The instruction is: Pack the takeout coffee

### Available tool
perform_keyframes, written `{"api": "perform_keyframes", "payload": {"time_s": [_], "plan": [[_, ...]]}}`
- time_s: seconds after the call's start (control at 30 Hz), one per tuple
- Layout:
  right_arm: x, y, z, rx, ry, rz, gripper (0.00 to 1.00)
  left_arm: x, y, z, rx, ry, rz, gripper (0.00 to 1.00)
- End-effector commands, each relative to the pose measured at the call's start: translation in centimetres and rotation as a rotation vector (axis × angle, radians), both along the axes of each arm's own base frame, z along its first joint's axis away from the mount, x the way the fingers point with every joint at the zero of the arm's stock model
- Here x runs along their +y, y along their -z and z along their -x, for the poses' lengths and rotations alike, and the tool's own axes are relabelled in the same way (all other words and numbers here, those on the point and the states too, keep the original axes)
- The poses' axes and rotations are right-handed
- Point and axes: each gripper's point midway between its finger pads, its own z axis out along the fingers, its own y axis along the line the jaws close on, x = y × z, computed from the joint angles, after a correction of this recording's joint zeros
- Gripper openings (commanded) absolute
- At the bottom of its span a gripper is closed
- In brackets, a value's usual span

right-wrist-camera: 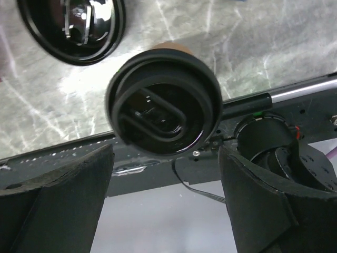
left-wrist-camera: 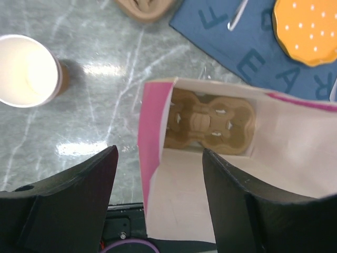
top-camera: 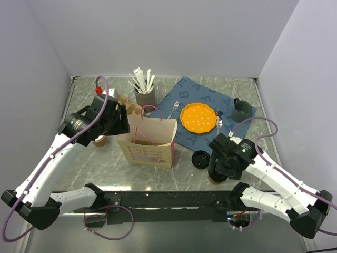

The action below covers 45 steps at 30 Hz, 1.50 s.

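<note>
White-armed left gripper (left-wrist-camera: 159, 153) hovers, jaws apart and empty, above the tan paper bag (top-camera: 150, 142) with pink sides, a moulded cardboard cup carrier (left-wrist-camera: 208, 120) seated inside. Farther right, near the table's (top-camera: 158, 176) front edge, the right gripper (right-wrist-camera: 164, 153) straddles the brown paper takeout coffee (right-wrist-camera: 163, 100) with its black lid, jaws spread clear of it; an off-centre squeeze could topple it

The scene is lit brightly and evenly from overhead. White glare is seen on the marble table (left-wrist-camera: 100, 68) and the glossy loose lid (right-wrist-camera: 73, 26). The near fingers (right-wrist-camera: 52, 200) are rendered dark and blurred
</note>
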Motion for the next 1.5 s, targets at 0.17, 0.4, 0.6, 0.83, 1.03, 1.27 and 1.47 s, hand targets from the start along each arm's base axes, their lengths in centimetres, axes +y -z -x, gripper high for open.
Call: {"api": "perform_keyframes", "payload": {"time_s": [0.17,0.4,0.6,0.83,1.03,1.27,1.47], "plan": [[-1.4,0.0,-0.5,-0.021,0.023,0.046,0.86,1.2,-2.4,-0.9,-0.092,-0.067,-0.024,0.71],[-1.4,0.3,-1.4,-0.032,-0.005,0.058,0.83,1.7,-2.4,-1.1,-0.098,-0.088,-0.052,0.71],[-0.7,0.6,-2.2,-0.049,-0.027,0.032,0.81,1.9,-2.0,-1.1,-0.098,-0.093,-0.061,0.70],[-0.6,0.1,-2.6,-0.048,-0.022,0.038,0.84,2.1,-2.1,-1.2,-0.100,-0.100,-0.070,0.70],[-0.3,-0.7,-2.8,-0.055,-0.015,0.027,0.87,2.7,-1.7,-1.3,-0.106,-0.116,-0.097,0.71],[0.6,-1.4,-2.9,-0.064,-0.025,-0.023,0.88,2.9,-1.5,-1.4,-0.109,-0.123,-0.110,0.71],[0.5,0.2,-2.2,-0.024,-0.031,-0.018,0.89,3.0,-1.6,-1.4,-0.112,-0.124,-0.114,0.71]]}}
